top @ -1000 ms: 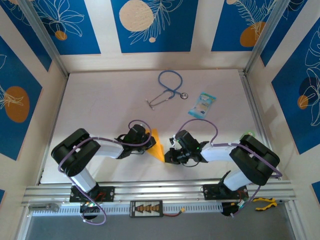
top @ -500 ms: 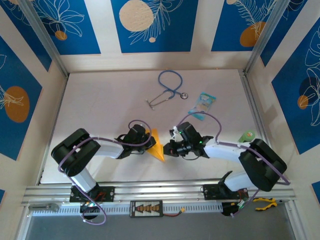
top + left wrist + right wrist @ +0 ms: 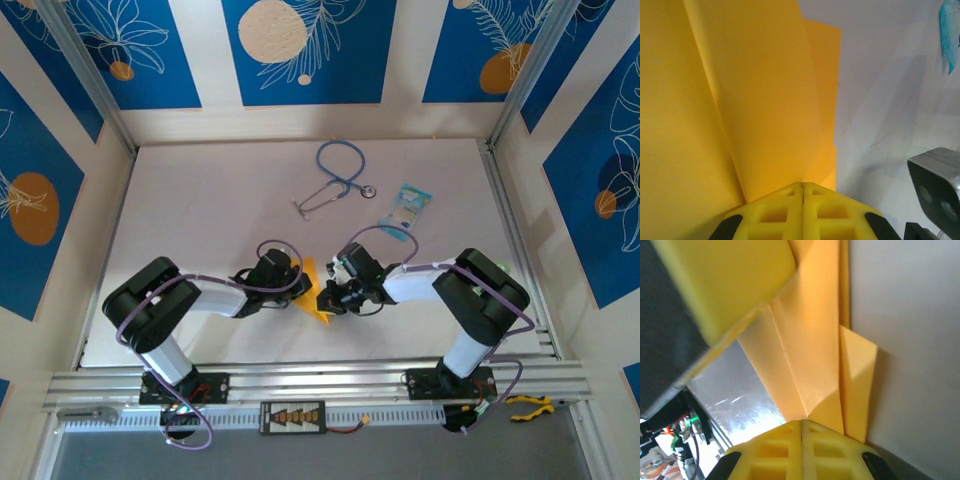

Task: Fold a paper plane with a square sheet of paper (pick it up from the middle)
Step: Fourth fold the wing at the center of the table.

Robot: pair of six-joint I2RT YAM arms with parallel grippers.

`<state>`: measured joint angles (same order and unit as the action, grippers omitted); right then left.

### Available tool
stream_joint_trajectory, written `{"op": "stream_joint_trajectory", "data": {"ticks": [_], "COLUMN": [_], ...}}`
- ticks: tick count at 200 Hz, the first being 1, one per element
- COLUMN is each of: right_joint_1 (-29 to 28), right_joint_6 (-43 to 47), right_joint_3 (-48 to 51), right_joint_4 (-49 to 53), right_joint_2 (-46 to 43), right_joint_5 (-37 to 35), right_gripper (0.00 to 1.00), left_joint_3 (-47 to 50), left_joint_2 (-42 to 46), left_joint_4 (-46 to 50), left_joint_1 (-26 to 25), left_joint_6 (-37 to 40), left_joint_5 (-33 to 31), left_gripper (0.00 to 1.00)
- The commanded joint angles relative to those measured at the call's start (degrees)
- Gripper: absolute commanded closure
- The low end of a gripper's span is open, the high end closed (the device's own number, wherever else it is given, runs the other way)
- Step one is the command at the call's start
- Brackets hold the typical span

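A folded orange-yellow paper plane [image 3: 310,278] with sharp creases is held just above the white table [image 3: 200,200], near its near edge and about midway between left and right, between the two arms. The left gripper [image 3: 299,289] is seen at the paper's left side and the right gripper [image 3: 327,298] at its right side, the two brought close together. In the left wrist view the left gripper [image 3: 802,186] is shown with its yellow fingers [image 3: 775,212] pressed flat together, and the paper plane [image 3: 755,100] rises from the seam between them, so the jaws are closed on the paper. In the right wrist view the right gripper [image 3: 801,422] is likewise shown with its jaws closed, the layered folds of the paper plane [image 3: 810,355] lying under and in front of them. A blue-tubed stethoscope [image 3: 335,175] is laid far back on the table, and a light-blue printed packet [image 3: 408,205] is seen to its right, both well apart from the paper.
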<state>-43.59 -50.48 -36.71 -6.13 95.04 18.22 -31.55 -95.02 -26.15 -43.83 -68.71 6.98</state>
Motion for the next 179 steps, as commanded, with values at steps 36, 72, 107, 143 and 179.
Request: {"op": "stream_joint_trajectory", "data": {"ticks": [36, 72, 107, 143, 179], "right_joint_1": [-2.7, -3.53, -5.04, -6.49, -6.46], "right_joint_6": [0.65, 1.03, 1.58, 4.39, 4.91], "right_joint_3": [6.54, 9.42, 11.22, 12.09, 10.57], "right_joint_4": [5.7, 5.98, 7.92, 9.95, 14.67], "right_joint_2": [-3.33, -5.93, -9.57, -13.36, -17.82], "right_joint_5": [-4.86, -4.6, -6.11, -7.4, -11.05], "right_gripper": [0.94, 0.94, 0.94, 0.94, 0.94], "left_joint_3": [1.66, 1.92, 2.22, 2.38, 1.44], "left_joint_2": [-0.29, -0.43, -0.78, -1.13, -1.39], "left_joint_4": [4.96, 4.32, 3.78, 2.69, 3.02], "left_joint_1": [0.5, 0.6, 0.72, 0.72, 0.76], "left_joint_6": [-0.29, -0.71, -1.14, -1.71, -0.75], "left_joint_5": [-3.11, -3.11, -3.2, -3.03, -2.69], "left_gripper": [1.0, 1.0, 1.0, 1.0, 1.0]}}
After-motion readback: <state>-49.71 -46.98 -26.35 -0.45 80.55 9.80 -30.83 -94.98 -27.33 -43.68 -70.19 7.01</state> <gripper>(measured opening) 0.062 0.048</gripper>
